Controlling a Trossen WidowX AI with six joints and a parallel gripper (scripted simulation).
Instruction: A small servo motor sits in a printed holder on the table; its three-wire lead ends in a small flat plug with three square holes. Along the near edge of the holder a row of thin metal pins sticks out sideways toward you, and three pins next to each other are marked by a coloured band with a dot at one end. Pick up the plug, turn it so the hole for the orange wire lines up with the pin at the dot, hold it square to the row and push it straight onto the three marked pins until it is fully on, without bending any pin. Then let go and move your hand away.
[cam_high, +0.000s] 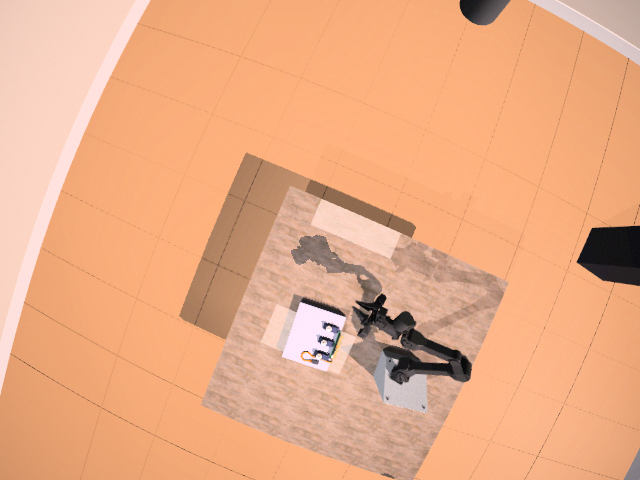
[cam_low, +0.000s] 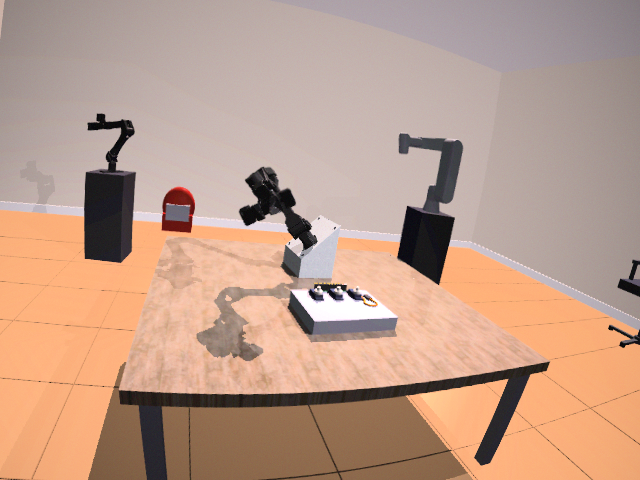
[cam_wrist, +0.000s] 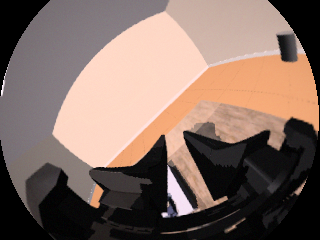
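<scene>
The white holder (cam_high: 305, 330) (cam_low: 356, 324) (cam_wrist: 180, 194) sits on the table with three dark servos on top. An orange lead (cam_high: 303, 355) (cam_low: 370, 304) loops on the holder beside the end servo (cam_high: 318, 355) (cam_low: 355, 293). The plug is too small to make out for certain. The pin row (cam_high: 338, 343) (cam_low: 330, 284) shows as a thin yellow and dark strip along the edge nearest the arm's base; single pins and the marking band cannot be told apart. My gripper (cam_high: 354, 304) (cam_wrist: 174, 135) is partly open and empty, raised above the table beside the holder.
The arm's grey wedge base (cam_high: 405, 390) (cam_low: 319, 258) stands on the wooden table (cam_high: 268, 387) (cam_low: 439, 341), near the holder's pin side. The arm's shadow falls across the table. Other robots on dark pedestals (cam_low: 108, 217) (cam_low: 426, 240) stand beyond the table.
</scene>
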